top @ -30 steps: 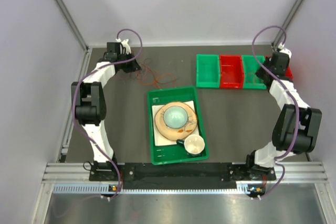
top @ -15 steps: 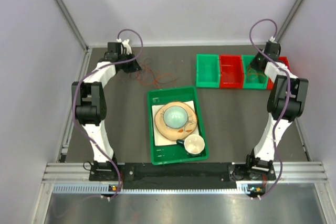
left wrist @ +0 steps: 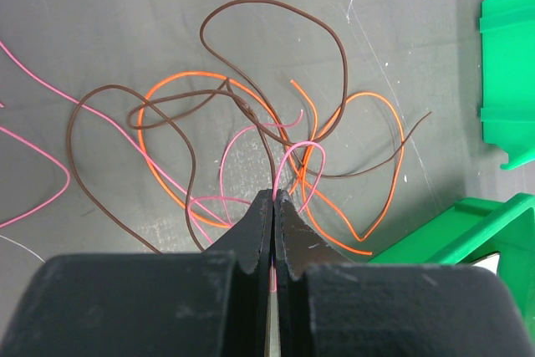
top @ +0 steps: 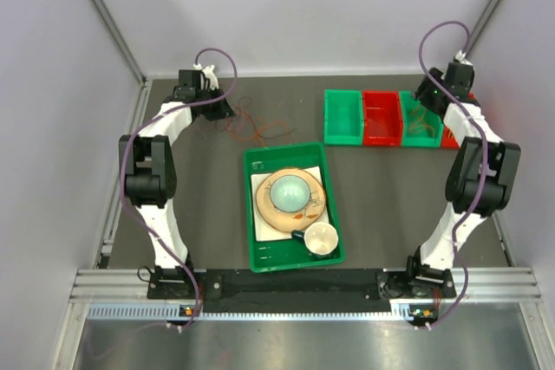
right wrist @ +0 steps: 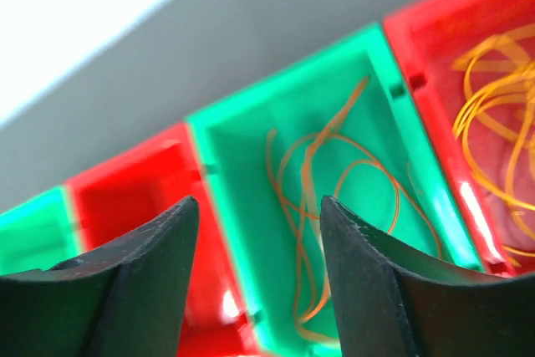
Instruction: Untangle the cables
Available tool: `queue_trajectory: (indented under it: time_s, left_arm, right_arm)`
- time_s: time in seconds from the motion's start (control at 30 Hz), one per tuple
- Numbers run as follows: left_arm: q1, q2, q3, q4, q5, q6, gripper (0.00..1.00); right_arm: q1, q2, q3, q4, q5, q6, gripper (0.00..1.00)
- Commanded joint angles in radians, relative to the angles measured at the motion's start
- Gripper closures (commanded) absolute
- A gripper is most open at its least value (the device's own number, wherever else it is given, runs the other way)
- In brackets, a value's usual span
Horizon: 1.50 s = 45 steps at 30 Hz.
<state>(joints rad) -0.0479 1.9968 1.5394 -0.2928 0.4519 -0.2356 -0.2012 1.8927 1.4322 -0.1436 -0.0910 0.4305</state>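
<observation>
Leftmost, the left end effector [left wrist: 273, 198] sat at the far left of the dark worktop [top: 381, 197], its jaws pressed fully together on a pink cable [left wrist: 299, 146] that ran down between the tips. Just ahead of it the cables [left wrist: 244, 103] lay in a loose tangle of brown, orange and pink loops crossing one another on the worktop. Centrally, a green tray [top: 249, 205] held a plate [top: 263, 205], a pale bowl [top: 288, 190] and a cup [top: 319, 237]. Further right stood a row of green and red bins. Above them hung the right end effector [right wrist: 257, 206], jaws apart and gripping nothing. Below it, a green bin [right wrist: 242, 173] held orange cables [right wrist: 308, 165], while the red bin [right wrist: 435, 64] beside it held yellow cables [right wrist: 493, 98].
</observation>
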Motion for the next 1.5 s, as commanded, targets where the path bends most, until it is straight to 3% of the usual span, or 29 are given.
queue_trajectory:
  time_s: [0.0,0.13,0.3,0.33,0.4,0.43,0.6,0.77,0.87,1.0,1.3,1.37,1.47]
  left_arm:
    - [-0.006,-0.013,0.038,0.018,0.004,0.010,1.00]
    - [-0.006,-0.021,0.033,0.018,0.007,0.013,1.00]
    - [-0.006,-0.027,0.025,0.023,0.010,0.013,1.00]
    - [-0.006,-0.026,0.025,0.026,0.011,0.012,1.00]
    - [-0.006,-0.020,0.028,0.027,0.018,0.006,1.00]
    - [-0.006,-0.018,0.031,0.026,0.021,0.002,1.00]
    - [-0.007,-0.020,0.034,0.027,0.022,0.001,1.00]
    - [-0.007,-0.023,0.034,0.017,0.008,0.012,1.00]
    - [-0.007,-0.018,0.037,0.017,0.002,0.015,1.00]
    - [-0.007,-0.007,0.048,0.009,0.001,0.018,1.00]
    - [-0.007,0.003,0.064,-0.003,-0.001,0.018,1.00]
    - [-0.007,0.002,0.062,-0.006,0.005,0.016,1.00]
    - [-0.009,-0.009,0.059,-0.003,-0.004,0.010,1.00]
  right_arm:
    - [-0.007,-0.138,0.024,0.013,0.036,-0.041,0.37]
    - [-0.007,-0.237,-0.059,0.030,0.059,-0.050,0.37]
    - [-0.007,-0.378,-0.280,0.076,0.083,-0.050,0.63]
    - [-0.007,-0.392,-0.311,0.087,0.088,-0.046,0.64]
    - [-0.007,-0.402,-0.374,0.104,0.088,-0.026,0.49]
    - [-0.007,-0.394,-0.383,0.105,0.088,-0.021,0.29]
    - [-0.015,-0.311,-0.371,0.127,0.082,0.005,0.30]
    - [-0.020,-0.225,-0.308,0.136,0.126,0.019,0.59]
    - [-0.023,-0.164,-0.257,0.137,0.140,0.024,0.66]
    - [-0.024,-0.112,-0.222,0.163,0.131,0.040,1.00]
    - [-0.024,0.054,-0.033,0.089,0.074,0.033,0.99]
    - [-0.024,0.034,-0.056,0.107,0.082,0.039,0.67]
    - [-0.024,-0.052,-0.128,0.162,0.088,0.042,0.46]
